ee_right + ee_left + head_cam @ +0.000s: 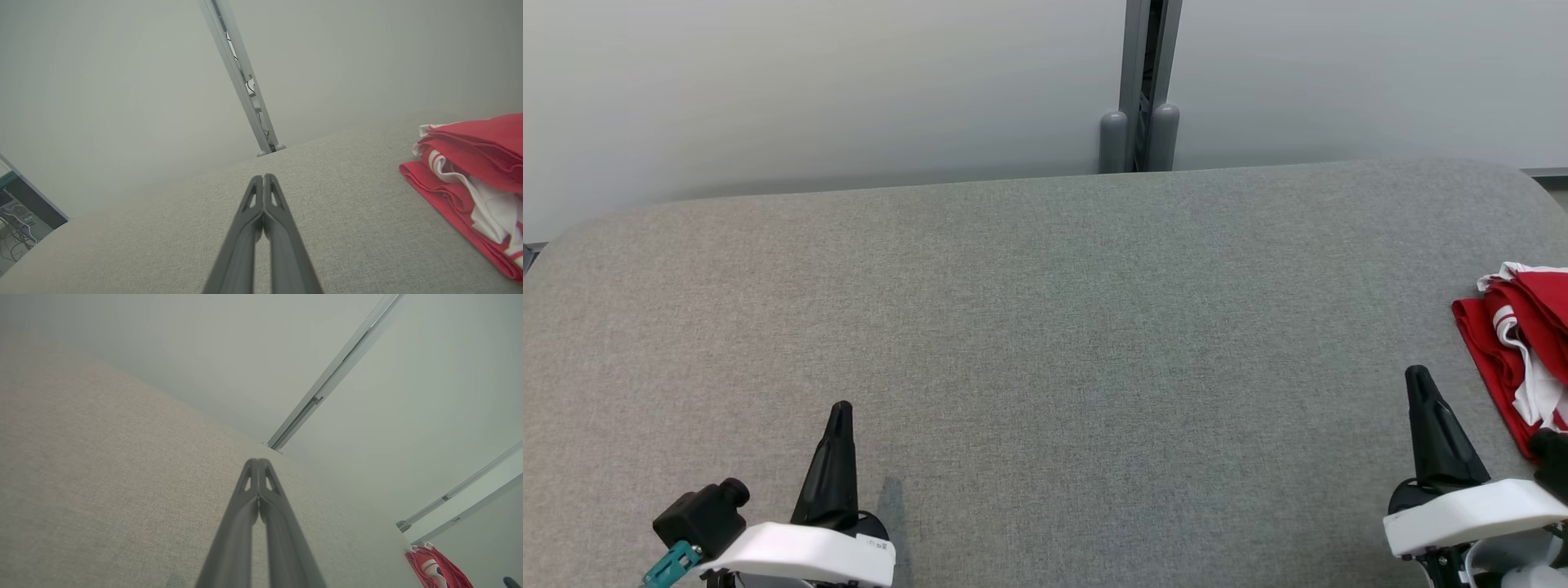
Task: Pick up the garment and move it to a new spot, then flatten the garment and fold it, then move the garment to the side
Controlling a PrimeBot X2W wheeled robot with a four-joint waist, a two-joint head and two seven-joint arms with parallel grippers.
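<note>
Above the grey surface (pixel 1045 286) we see left arm (pixel 800 555) and right arm (pixel 1470 510) low in frame, jaws together and pointing up-frame, garment (pixel 1515 343) at right.

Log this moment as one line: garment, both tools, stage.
garment: red-white, bunched, right side of table | left tool: shut, empty | right tool: shut, empty, near garment | stage: pickup not begun
</note>
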